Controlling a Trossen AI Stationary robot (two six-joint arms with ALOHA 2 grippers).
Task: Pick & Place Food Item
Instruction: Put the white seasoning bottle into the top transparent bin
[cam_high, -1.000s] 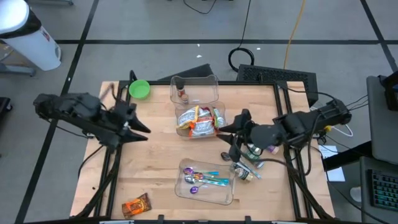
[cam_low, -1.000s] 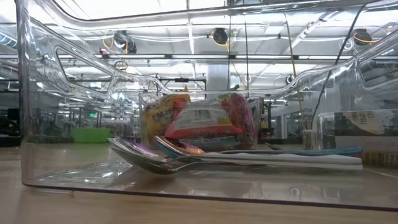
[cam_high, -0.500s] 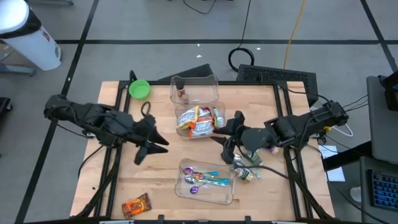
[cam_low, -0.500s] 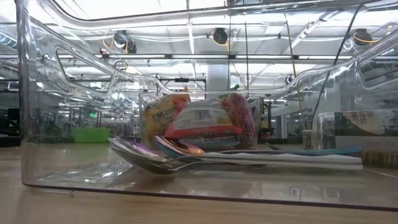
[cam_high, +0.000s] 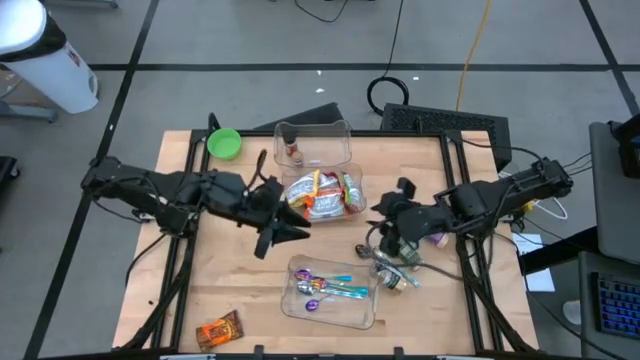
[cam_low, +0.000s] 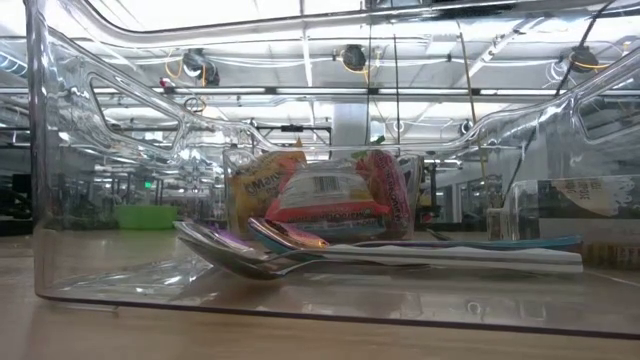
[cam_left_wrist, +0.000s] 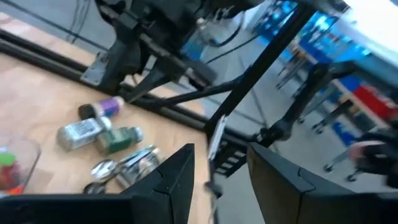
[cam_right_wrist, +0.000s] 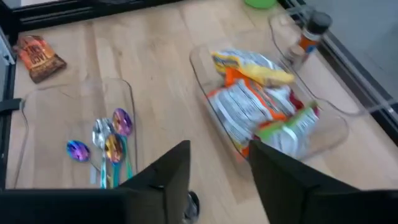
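An orange snack packet lies flat on the wooden table near its front left corner. A clear bin at mid-table holds several snack packets. My left gripper hovers just left of that bin, open, with nothing between its fingers. My right gripper hovers just right of the bin, tipped downward, open and holding nothing.
A clear bin with coloured spoons sits in front of the snack bin. Behind it a clear bin holds a spice bottle. A green bowl stands far left. Small bottles and cutlery lie below the right gripper.
My left gripper has swept from the table's left side toward the right, ending beside the snack bin. My right gripper has drawn back a little toward the table's right edge and tipped further down.
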